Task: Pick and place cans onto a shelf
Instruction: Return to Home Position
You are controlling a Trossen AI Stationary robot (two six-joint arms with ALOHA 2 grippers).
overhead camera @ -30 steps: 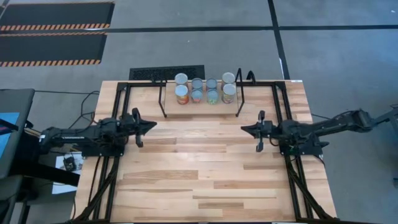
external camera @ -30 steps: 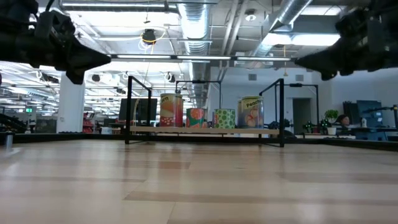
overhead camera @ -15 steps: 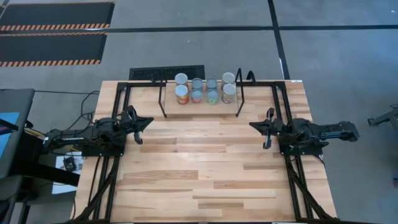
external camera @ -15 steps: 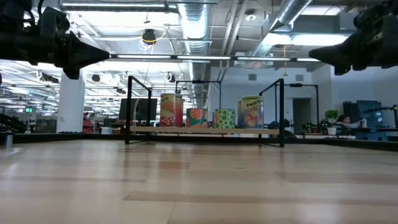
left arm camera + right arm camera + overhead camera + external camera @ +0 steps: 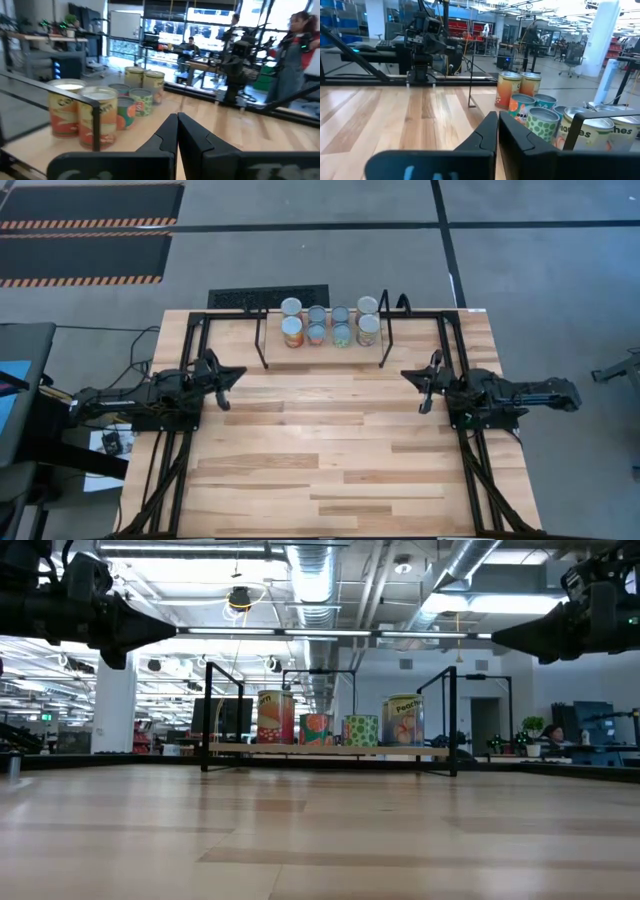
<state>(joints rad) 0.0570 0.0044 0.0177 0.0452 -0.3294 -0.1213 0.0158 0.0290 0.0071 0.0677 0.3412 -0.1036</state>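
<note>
Stowing looks finished: all eight cans (image 5: 317,332) stand in two rows of four on the board of the shelf (image 5: 325,354), at the far middle of the table (image 5: 320,470), and no can shows on the planks outside it. By that, the step in hand is parking the arms.

Left gripper (image 5: 238,371) hangs above the table's left side, pointing inward, its jaws together and holding nothing, as the left wrist view confirms (image 5: 176,117). Right gripper (image 5: 405,375) mirrors it on the right side, jaws likewise pressed together and empty (image 5: 497,115).

Next move probably calls only for folding each arm to rest over its own side, with no grasp needed.

Black frame rails (image 5: 195,340) run under and beside both arms, and the shelf's upright side loops stand near each gripper's forward line, so any swing should keep clear of them. People (image 5: 295,55) stand in the room well beyond the table.
</note>
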